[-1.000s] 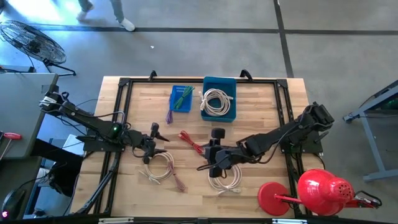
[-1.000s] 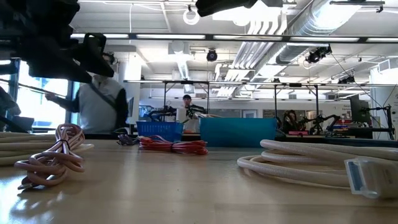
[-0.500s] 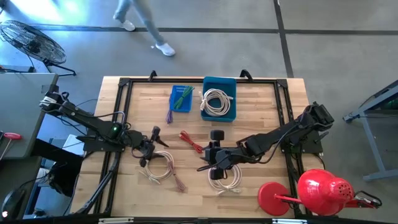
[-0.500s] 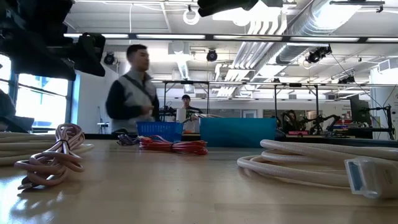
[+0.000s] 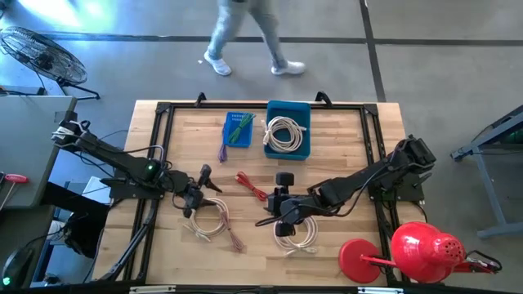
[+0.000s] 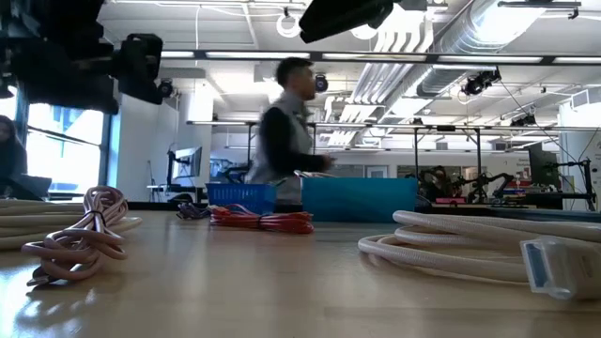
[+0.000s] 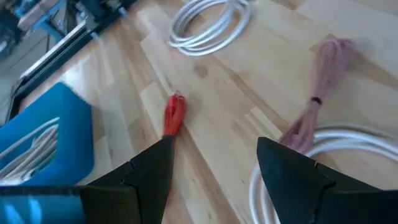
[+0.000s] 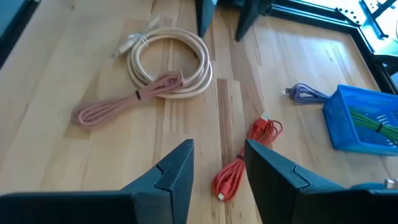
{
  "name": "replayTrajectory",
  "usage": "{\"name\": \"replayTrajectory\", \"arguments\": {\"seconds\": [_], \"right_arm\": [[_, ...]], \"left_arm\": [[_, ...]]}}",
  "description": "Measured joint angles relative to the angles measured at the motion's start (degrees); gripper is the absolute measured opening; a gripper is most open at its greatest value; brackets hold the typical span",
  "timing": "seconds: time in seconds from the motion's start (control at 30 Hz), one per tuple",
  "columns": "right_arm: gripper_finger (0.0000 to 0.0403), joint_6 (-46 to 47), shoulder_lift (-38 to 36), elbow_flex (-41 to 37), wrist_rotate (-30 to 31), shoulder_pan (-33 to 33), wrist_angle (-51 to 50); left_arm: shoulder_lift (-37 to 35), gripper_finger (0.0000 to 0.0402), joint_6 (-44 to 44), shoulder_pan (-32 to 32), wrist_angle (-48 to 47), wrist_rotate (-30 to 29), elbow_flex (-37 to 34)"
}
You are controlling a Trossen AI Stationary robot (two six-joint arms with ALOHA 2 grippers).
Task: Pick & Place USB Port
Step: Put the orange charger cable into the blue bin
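Observation:
Several coiled cables lie flat on the wooden table; which one is the USB port I cannot tell. A red cable (image 5: pixel 252 186) lies mid-table, between both grippers. My left gripper (image 5: pixel 196 194) hovers open by a white coil (image 5: pixel 208 219) bundled with a pink cable (image 5: pixel 234 238); it looks at the red cable (image 7: pixel 174 115). My right gripper (image 5: pixel 274 209) hovers open above a second white coil (image 5: pixel 296 235), whose flat plug (image 6: pixel 545 268) rests on the table. The red cable (image 8: pixel 239 168) shows beyond the open fingers of my right gripper (image 8: pixel 217 168).
A blue bin (image 5: pixel 288 131) holding a white coil and a blue basket (image 5: pixel 239 128) stand at the far edge, with a purple cable (image 5: pixel 222 151) beside the basket. A red desk lamp (image 5: pixel 425 249) sits at the near right corner. A person (image 5: pixel 245 37) walks past beyond the far edge.
My left gripper has rolled a little in place, with its fingers still apart. The cables have stayed where they were. A person has walked from left to right behind the table's far edge.

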Motion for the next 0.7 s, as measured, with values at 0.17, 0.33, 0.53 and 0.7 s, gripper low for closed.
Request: {"name": "replayTrajectory", "arguments": {"seconds": [0.17, 0.33, 0.53, 0.7], "right_arm": [[0.0134, 0.0, 0.13, 0.0, 0.48, -0.13, -0.2], [0.0134, -0.29, 0.13, 0.0, 0.35, -0.13, -0.2], [0.0134, -1.42, -0.39, 0.0, 0.54, -0.09, -0.11], [0.0134, -0.92, -1.38, 0.0, 2.21, 0.01, -1.12]], "left_arm": [[0.81, 0.0223, -1.55, 0.0, -7.99, -1.86, 5.79], [6.21, 0.0223, 1.13, 0.06, -14.86, -5.95, 11.78], [17.96, 0.0223, 6.03, 0.06, -18.01, -7.31, 18.07], [27.25, 0.0223, 10.37, 0.04, -17.94, -11.74, 22.99]]}}
